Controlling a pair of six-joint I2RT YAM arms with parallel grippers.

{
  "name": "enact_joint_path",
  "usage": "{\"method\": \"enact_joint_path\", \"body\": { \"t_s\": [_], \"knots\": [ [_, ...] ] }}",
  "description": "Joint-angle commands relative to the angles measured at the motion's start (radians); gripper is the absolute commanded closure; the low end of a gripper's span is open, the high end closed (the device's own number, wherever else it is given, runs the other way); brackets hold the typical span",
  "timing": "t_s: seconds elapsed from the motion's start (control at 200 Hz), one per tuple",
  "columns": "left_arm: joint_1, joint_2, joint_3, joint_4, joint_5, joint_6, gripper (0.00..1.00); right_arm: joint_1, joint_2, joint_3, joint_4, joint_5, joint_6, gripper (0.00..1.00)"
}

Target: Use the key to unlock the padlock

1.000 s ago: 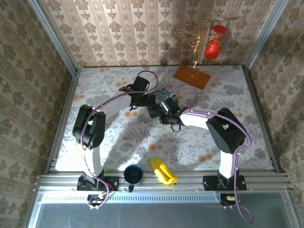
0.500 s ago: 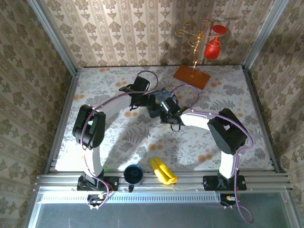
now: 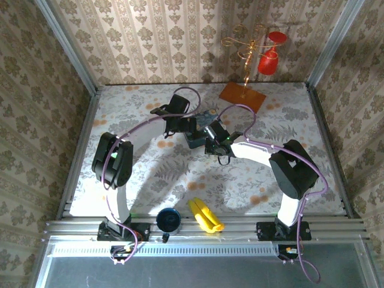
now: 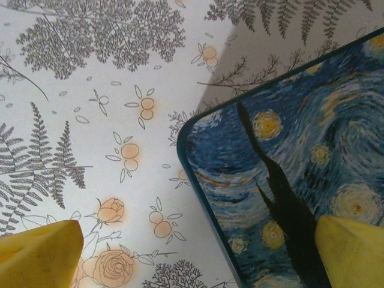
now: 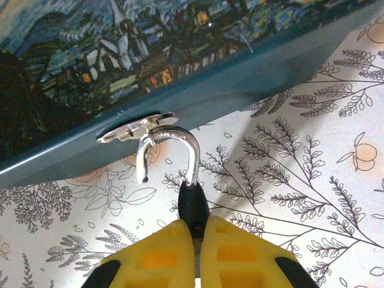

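The padlock [image 5: 193, 204] has a small dark body and a silver shackle [image 5: 174, 137]. Its shackle is sprung open, one leg free, and hooks through the metal hasp [image 5: 135, 127] on the side of the blue painting-printed box [image 5: 180, 54]. My right gripper [image 5: 195, 231] is shut on the padlock's dark body. The key is hidden. My left gripper [image 4: 195, 246] is open, its yellow fingers [image 4: 36, 252] spread either side of the box's corner [image 4: 300, 150], one above the lid. In the top view both grippers meet at the box [image 3: 204, 118] mid-table.
A gold metal stand [image 3: 242, 96] carrying a red glass [image 3: 268, 60] rises at the back right. A banana [image 3: 206, 216] and a dark blue cup [image 3: 169, 219] lie near the front edge between the arm bases. Patterned walls close in the table on three sides.
The right arm's elbow has swung out to the right and its gripper has edged up and slightly right. The left arm has barely moved.
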Motion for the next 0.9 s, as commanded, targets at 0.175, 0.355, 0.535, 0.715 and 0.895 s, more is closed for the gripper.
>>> {"method": "enact_joint_path", "body": {
  "t_s": [0.175,0.355,0.535,0.715,0.895],
  "knots": [
    [-0.039,0.011,0.087,-0.068,-0.104,0.082,0.0,-0.026,-0.047,-0.015,0.01,-0.016,0.044,1.0],
    [-0.041,0.013,0.055,-0.069,-0.121,0.082,0.0,-0.057,-0.06,-0.056,0.045,-0.059,0.046,1.0],
    [-0.042,0.025,0.033,-0.065,-0.121,0.089,0.0,-0.092,-0.072,-0.104,0.106,-0.119,0.06,1.0],
    [-0.047,0.041,0.018,-0.07,-0.114,0.092,0.0,-0.101,-0.065,-0.106,0.122,-0.143,0.064,1.0],
    [-0.077,0.004,-0.03,-0.051,-0.113,0.097,0.0,-0.102,-0.066,-0.1,0.117,-0.155,0.059,1.0]
  ]
}}
